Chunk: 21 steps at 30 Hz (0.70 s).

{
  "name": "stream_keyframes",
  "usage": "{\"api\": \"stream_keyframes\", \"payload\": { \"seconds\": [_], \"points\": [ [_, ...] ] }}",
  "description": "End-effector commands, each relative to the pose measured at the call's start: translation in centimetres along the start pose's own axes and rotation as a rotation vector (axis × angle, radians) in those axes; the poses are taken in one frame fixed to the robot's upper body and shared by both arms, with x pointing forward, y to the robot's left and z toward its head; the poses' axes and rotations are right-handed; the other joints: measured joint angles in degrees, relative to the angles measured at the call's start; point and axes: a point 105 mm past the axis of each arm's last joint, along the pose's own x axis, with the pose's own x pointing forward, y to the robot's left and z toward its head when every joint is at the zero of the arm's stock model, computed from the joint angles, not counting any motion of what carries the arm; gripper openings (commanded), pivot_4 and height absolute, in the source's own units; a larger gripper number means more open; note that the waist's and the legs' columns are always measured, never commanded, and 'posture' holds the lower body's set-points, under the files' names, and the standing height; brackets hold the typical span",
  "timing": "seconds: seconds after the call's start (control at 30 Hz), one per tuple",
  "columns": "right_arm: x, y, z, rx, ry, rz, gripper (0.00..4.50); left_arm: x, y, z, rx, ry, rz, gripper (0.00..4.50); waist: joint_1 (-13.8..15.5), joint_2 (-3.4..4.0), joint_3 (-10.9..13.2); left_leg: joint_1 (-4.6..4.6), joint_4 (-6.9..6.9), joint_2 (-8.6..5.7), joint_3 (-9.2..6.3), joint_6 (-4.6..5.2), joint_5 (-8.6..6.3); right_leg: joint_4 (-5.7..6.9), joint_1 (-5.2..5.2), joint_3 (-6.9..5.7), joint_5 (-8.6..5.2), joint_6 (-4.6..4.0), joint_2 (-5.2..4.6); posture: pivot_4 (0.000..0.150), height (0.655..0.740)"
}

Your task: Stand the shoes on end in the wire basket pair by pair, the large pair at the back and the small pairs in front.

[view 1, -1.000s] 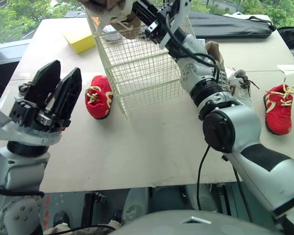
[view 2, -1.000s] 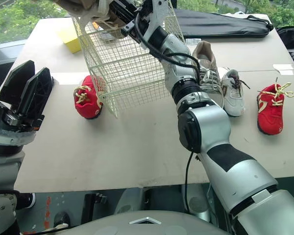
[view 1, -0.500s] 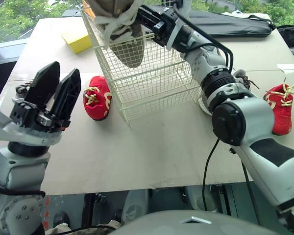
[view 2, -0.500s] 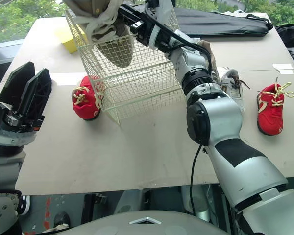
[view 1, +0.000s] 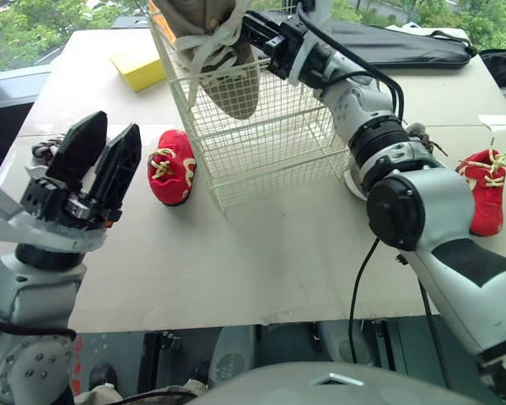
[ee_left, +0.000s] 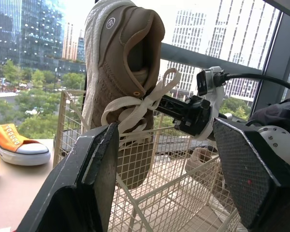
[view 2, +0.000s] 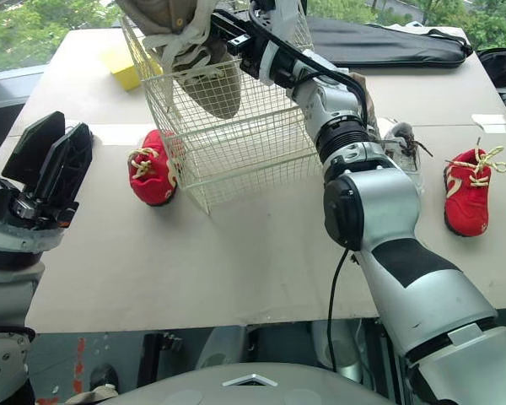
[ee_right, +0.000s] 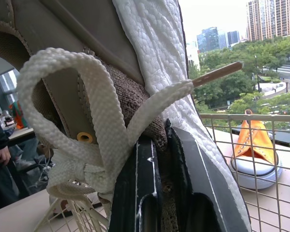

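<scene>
Left eye view puts the left pincer [view 1: 108, 139] nearest, raised over the near left of the worktop [view 1: 261, 245], its two fingers spread wide and holding nothing. Beyond it a small red shoe [view 1: 170, 166] lies just beside the wire basket [view 1: 270, 139], outside its left wall. At the basket's open top hangs the large tan shoe [view 1: 219, 51], heel up and toe down. The toe appears to be just inside the rim. The right pincer [view 1: 260, 32] pinches the shoe at the side, its fingers narrow on the soft upper, and loose white laces loop out. The shoe looks light, pliable above and stiffer at the sole, so held there it probably swings. The laces could snag on the wire on the way down. Pale shoes [view 1: 417, 135] sit partly behind the right arm, with another red shoe [view 1: 482, 190] further right. Farthest are a yellow block [view 1: 139, 69], an orange shoe [ee_left: 12, 145] and a black bag [view 1: 405, 42].
</scene>
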Motion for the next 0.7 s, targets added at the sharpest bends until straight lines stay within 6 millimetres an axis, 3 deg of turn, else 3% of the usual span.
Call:
{"api": "stream_keyframes", "payload": {
  "seconds": [0.03, 0.17, 0.33, 0.53, 0.63, 0.7],
  "points": [
    [-0.9, -0.3, -1.7, 0.069, 0.034, 0.011, 1.44, 0.1, -0.1, 0.8, 0.018, -0.018, -0.031, 3.40, 0.10, 0.00, 0.00, -0.01, 0.00, 0.00, 0.00, 0.00, 0.00, -0.03, 0.00, 0.00, 0.00, 0.00, 0.00, 0.150, 0.7400],
    [-0.9, -0.3, 0.7, -0.055, 0.003, 0.037, 3.25, 0.4, -0.1, 0.4, -0.007, 0.003, -0.055, 3.40, 0.18, 0.03, 0.02, -0.07, -0.11, 0.01, -0.05, -0.02, 0.01, -0.24, -0.01, -0.06, 0.00, 0.00, -0.01, 0.150, 0.7400],
    [-1.7, -0.8, 2.4, -0.249, 0.039, 0.046, 3.25, 0.7, 0.3, -0.4, -0.025, 0.066, -0.064, 3.40, 0.08, 0.10, 0.07, -0.16, -0.17, 0.01, -0.08, -0.02, 0.01, -0.40, -0.02, -0.10, 0.01, 0.01, -0.02, 0.150, 0.7400],
    [-4.2, -3.1, 4.4, -0.508, 0.104, -0.075, 3.25, 1.6, -0.1, -1.7, -0.064, 0.182, -0.126, 3.40, 0.23, 0.14, 0.09, -0.20, -0.17, 0.00, -0.11, -0.02, 0.01, -0.42, -0.04, -0.13, 0.01, 0.01, -0.04, 0.150, 0.7400],
    [-6.0, -3.4, 6.3, -0.527, 0.137, -0.084, 3.25, 2.2, -0.9, -2.5, -0.089, 0.255, -0.171, 3.40, 0.50, 0.20, 0.13, -0.25, -0.17, 0.02, -0.12, -0.02, 0.01, -0.42, -0.08, -0.13, 0.01, 0.01, -0.06, 0.150, 0.7400],
    [-7.6, -2.3, 7.0, -0.477, 0.186, 0.013, 3.25, 2.6, -1.9, -2.5, -0.138, 0.275, -0.232, 3.40, 0.93, 0.22, 0.14, -0.28, -0.17, 0.03, -0.17, -0.02, 0.01, -0.43, -0.11, -0.13, 0.01, 0.01, -0.06, 0.150, 0.7400]
  ]
}}
